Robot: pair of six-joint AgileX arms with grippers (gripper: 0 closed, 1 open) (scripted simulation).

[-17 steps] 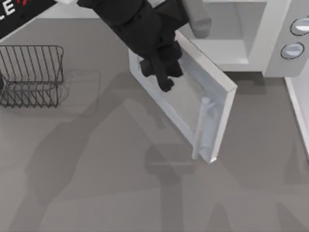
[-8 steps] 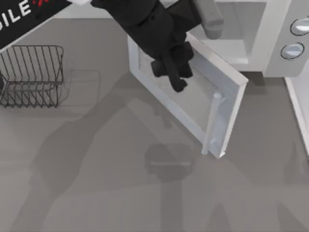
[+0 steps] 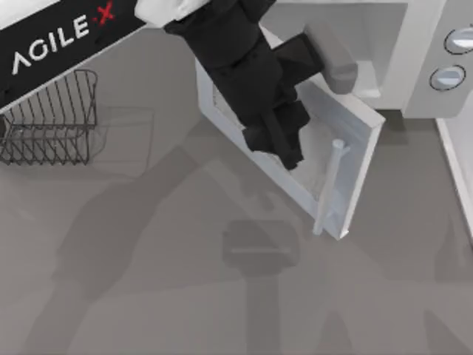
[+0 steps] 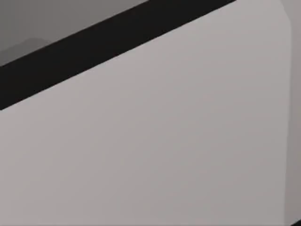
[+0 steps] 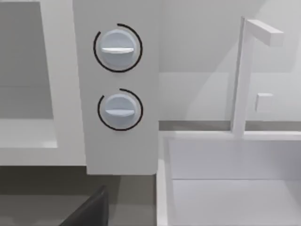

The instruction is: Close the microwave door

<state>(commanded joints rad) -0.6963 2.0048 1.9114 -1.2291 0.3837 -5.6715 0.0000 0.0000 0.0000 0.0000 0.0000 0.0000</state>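
The microwave door (image 3: 336, 159) stands half open, swung out over the bench (image 3: 148, 281) in front of the microwave (image 3: 414, 44). The left gripper (image 3: 284, 144) is against the door's window side; I cannot tell how its fingers are set. It should push slowly toward the microwave and keep off the handle (image 3: 329, 185).

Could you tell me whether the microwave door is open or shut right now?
Open. The microwave door angles out from the microwave, leaving its pale cavity exposed, with the left end effector over the panel.
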